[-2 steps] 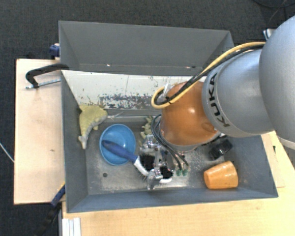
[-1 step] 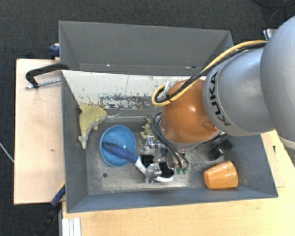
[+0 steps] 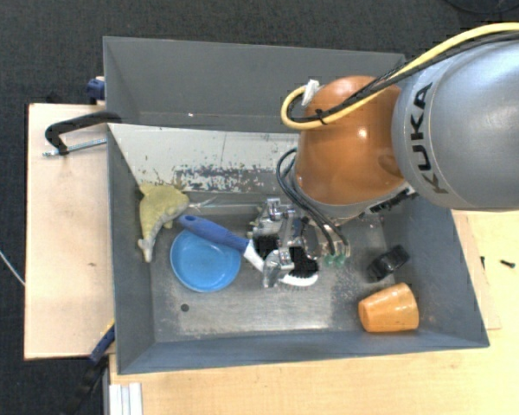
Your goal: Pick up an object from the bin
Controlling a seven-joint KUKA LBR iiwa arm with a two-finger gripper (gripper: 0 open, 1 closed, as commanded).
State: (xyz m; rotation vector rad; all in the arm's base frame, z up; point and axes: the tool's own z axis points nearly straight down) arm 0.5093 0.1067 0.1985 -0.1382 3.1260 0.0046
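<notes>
My gripper [image 3: 272,251] is low in the middle of the bin and stands open, its two metal fingers apart. Between them lies the head of a blue-handled brush [image 3: 206,262], and a separate round blue dish rests on the floor to the gripper's left. The brush's black and white head is partly hidden by the gripper. An olive-yellow soft toy [image 3: 158,212] lies at the left wall, by the end of the brush's handle.
An orange cup [image 3: 389,309] lies on its side at the front right, with a small black block [image 3: 387,262] just behind it. The arm and its orange cover hide the bin's back right part.
</notes>
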